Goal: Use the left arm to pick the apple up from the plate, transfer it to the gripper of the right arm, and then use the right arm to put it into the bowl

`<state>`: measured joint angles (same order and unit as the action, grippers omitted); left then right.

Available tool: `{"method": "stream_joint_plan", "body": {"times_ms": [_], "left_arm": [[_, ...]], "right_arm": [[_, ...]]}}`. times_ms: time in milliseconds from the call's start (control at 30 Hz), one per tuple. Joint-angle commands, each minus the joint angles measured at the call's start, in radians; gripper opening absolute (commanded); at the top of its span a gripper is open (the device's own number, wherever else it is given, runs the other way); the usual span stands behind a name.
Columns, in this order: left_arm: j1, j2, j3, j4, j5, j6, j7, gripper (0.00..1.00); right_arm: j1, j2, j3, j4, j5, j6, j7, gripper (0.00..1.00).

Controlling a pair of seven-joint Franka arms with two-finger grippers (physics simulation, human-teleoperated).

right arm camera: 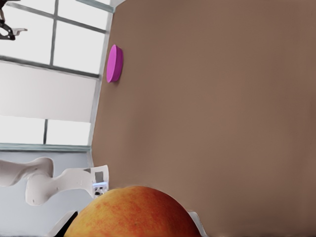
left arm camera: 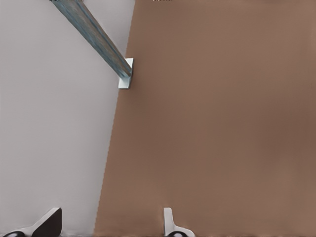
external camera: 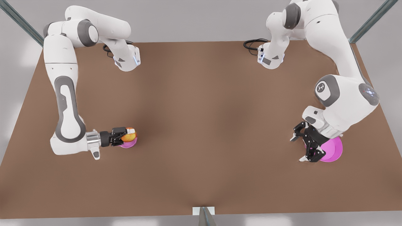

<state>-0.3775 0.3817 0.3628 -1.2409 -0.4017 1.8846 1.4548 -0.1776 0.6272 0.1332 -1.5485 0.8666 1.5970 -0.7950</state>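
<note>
right gripper [external camera: 128, 137]: clamps apple [external camera: 129, 136] | left gripper [external camera: 301, 147]: spread, above plate [external camera: 333, 150]

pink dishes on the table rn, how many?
2. The bowl sits at the front view's left, under the apple in the right gripper. The plate sits at its right, below the left gripper.

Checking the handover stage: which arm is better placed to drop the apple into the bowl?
The right. The right gripper holds the apple over the bowl, at the front view's left; the left gripper hangs open above the plate, across the table.
</note>
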Motion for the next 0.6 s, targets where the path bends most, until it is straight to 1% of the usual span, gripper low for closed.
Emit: {"method": "stream_joint_plan", "body": {"times_ms": [0, 33, 67, 100, 167, 333, 367, 400, 500, 567], "left_arm": [[0.13, -0.113, -0.141, 0.011, 0.229, -0.449, -1.395, 1.0], [0.285, -0.175, -0.352, -0.012, 0.368, -0.441, -1.459, 1.0], [0.313, -0.219, -0.383, -0.074, 0.371, -0.392, -1.473, 1.0], [0.318, -0.268, -0.383, -0.137, 0.366, -0.331, -1.469, 1.0], [0.318, -0.253, -0.381, -0.112, 0.371, -0.332, -1.472, 1.0], [0.316, -0.227, -0.38, -0.112, 0.373, -0.317, -1.472, 1.0], [0.316, -0.224, -0.38, -0.112, 0.373, -0.303, -1.473, 1.0], [0.316, -0.221, -0.38, -0.112, 0.376, -0.289, -1.482, 1.0], [0.312, -0.178, -0.381, -0.106, 0.377, -0.245, -1.677, 1.0], [0.307, -0.173, -0.384, -0.106, 0.377, -0.234, -1.712, 1.0]], "right_arm": [[-0.014, 0.0, -0.003, 0.018, -0.179, 0.021, -0.122, 0.68], [-0.014, 0.002, -0.003, 0.022, -0.235, 0.029, -0.128, 0.68], [-0.014, 0.0, -0.001, 0.025, -0.271, 0.052, -0.13, 0.68], [-0.011, 0.003, -0.001, 0.027, -0.296, 0.057, -0.13, 0.68], [0.0, 0.008, 0.003, 0.027, -0.307, 0.078, -0.127, 0.69], [0.003, 0.045, 0.006, 0.024, -0.33, 0.13, -0.128, 0.71], [0.003, 0.045, 0.006, 0.022, -0.331, 0.135, -0.128, 0.74], [0.004, 0.049, 0.006, 0.021, -0.337, 0.135, -0.127, 1.0], [0.006, 0.049, 0.006, 0.024, -0.345, 0.135, -0.128, 1.0], [-0.002, 0.048, 0.006, 0.039, -0.351, 0.127, -0.127, 1.0]]}}
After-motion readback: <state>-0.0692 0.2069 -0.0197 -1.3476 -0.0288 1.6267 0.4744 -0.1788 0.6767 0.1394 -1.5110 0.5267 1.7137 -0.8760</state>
